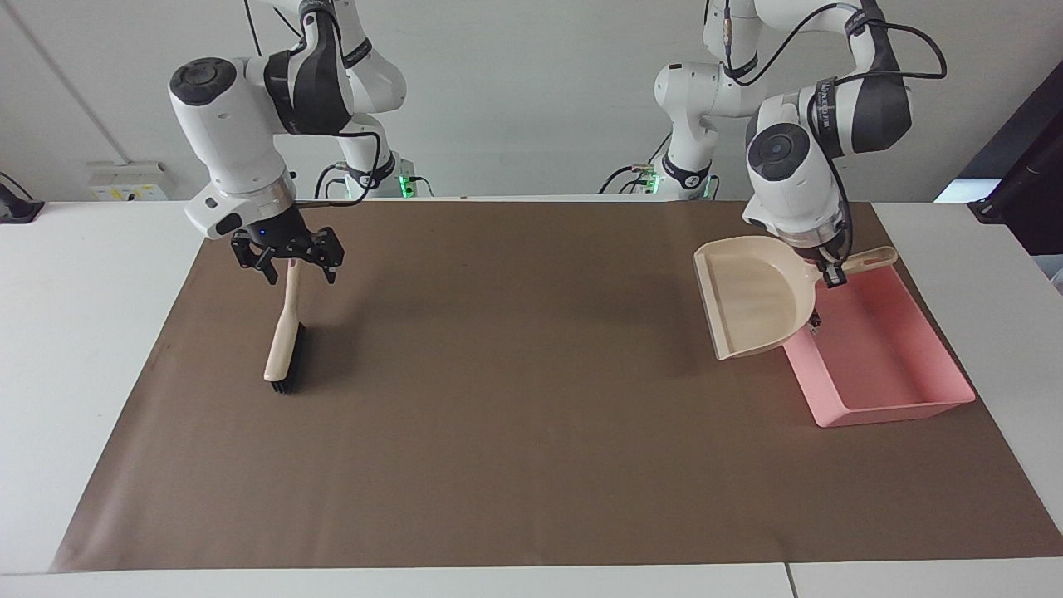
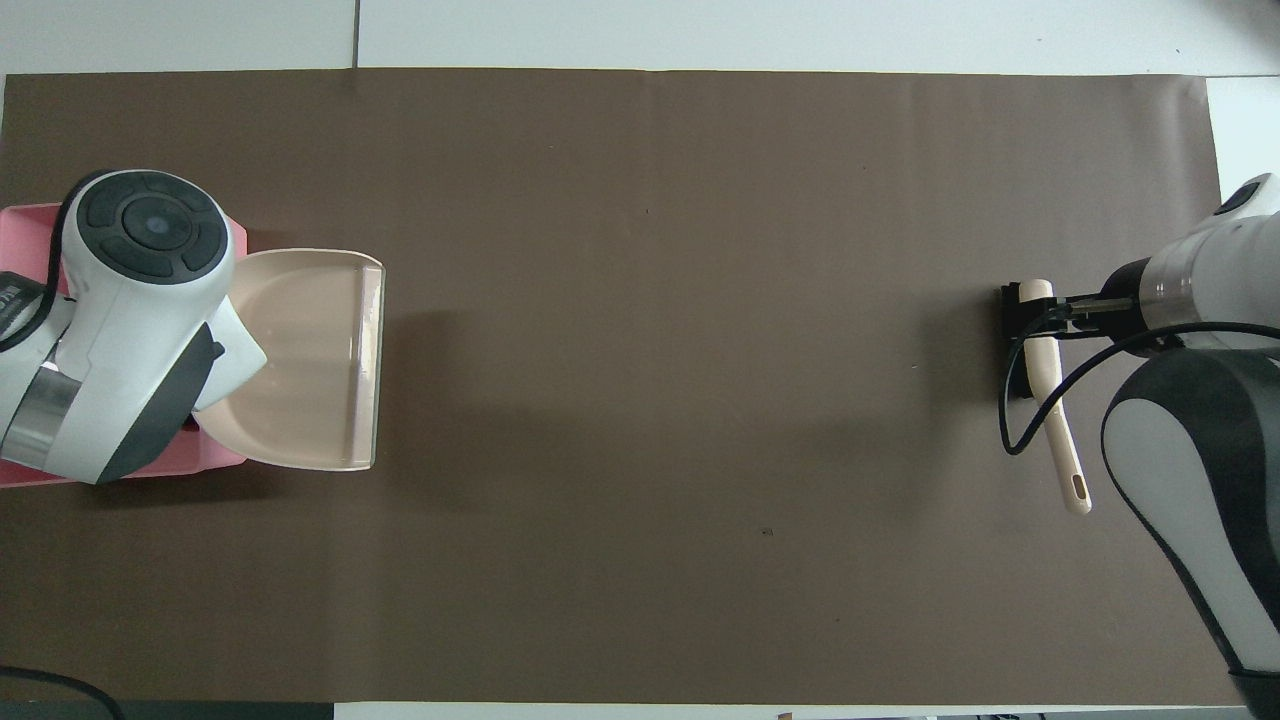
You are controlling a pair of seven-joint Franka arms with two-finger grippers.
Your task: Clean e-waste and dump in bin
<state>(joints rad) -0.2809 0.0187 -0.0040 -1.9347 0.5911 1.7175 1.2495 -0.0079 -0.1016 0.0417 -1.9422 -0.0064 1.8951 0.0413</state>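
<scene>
Brown paper covers most of a white table, and both arms are up off it.

From the facing view, the right gripper [image 1: 286, 259] hangs with its fingers spread apart, just above the handle of the brush [image 1: 283, 339], which lies on the paper at the right arm's end. It holds nothing. At the left arm's end, the left gripper [image 1: 828, 272] is pinched on the handle of the beige dustpan [image 1: 751, 295], carried level over the paper beside the pink bin [image 1: 893, 365]. A tiny dark speck of e-waste [image 1: 815, 322] shows in the bin by the pan's edge.

From overhead, the dustpan [image 2: 305, 360] looks bare inside, and the bin [image 2: 28, 215] is mostly hidden under the left arm. No scraps show on the paper.

I judge the dumping done and the pan on its way to being put down. Next, the pan needs lowering flat onto the paper before the grip lets go.
</scene>
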